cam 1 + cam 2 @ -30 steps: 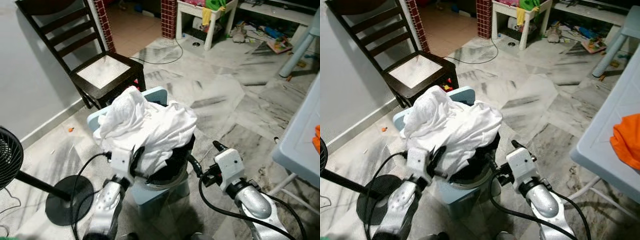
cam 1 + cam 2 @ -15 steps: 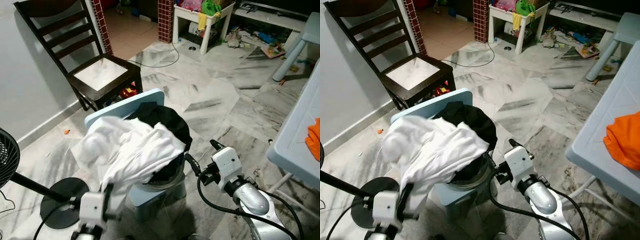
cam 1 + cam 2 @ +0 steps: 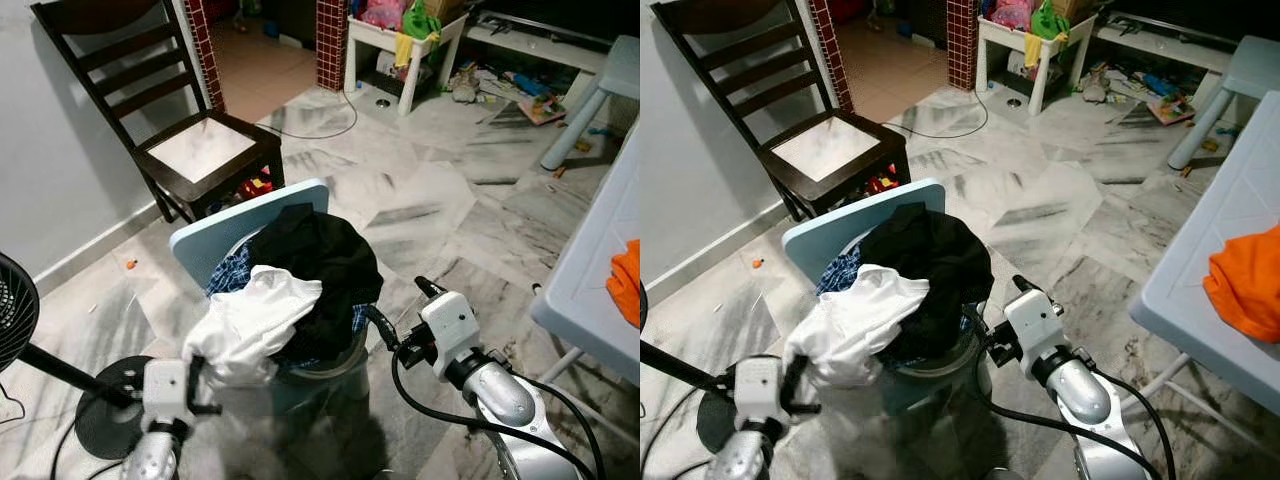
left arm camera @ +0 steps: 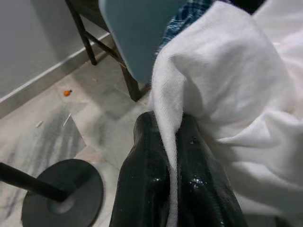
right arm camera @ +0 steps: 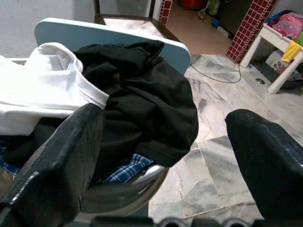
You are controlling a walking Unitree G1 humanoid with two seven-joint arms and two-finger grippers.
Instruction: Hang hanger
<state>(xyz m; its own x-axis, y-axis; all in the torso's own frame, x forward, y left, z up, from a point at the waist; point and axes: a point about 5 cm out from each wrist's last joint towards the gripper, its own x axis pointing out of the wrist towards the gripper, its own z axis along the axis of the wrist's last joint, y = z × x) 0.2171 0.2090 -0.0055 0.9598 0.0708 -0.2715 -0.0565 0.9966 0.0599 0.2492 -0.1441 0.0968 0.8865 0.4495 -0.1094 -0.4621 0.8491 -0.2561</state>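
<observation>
Laundry fills a basket (image 3: pixel 335 362) that sits on a pale blue stool (image 3: pixel 225 229) on the marble floor (image 3: pixel 440 190). The left gripper (image 4: pixel 173 156) is low at the near left side of the basket, its two black fingers (image 4: pixel 147 161) pressed together on a fold of a white shirt (image 3: pixel 250 320), which drapes from the gripper up onto the pile. Just beyond the shirt lie a black garment (image 3: pixel 320 255) and a blue checked cloth (image 3: pixel 228 275). The right gripper (image 5: pixel 165 146) hovers at the basket's right side, fingers (image 5: pixel 64 146) spread wide apart and holding nothing, with the black garment between and just past them. No hanger can be made out. Beyond the stool stands a dark wooden chair (image 3: pixel 170 110); left of the left gripper is a fan's round base (image 3: pixel 105 420). Far right of the right gripper, an orange cloth (image 3: pixel 1245 290) lies on a pale table (image 3: pixel 1210 270).
</observation>
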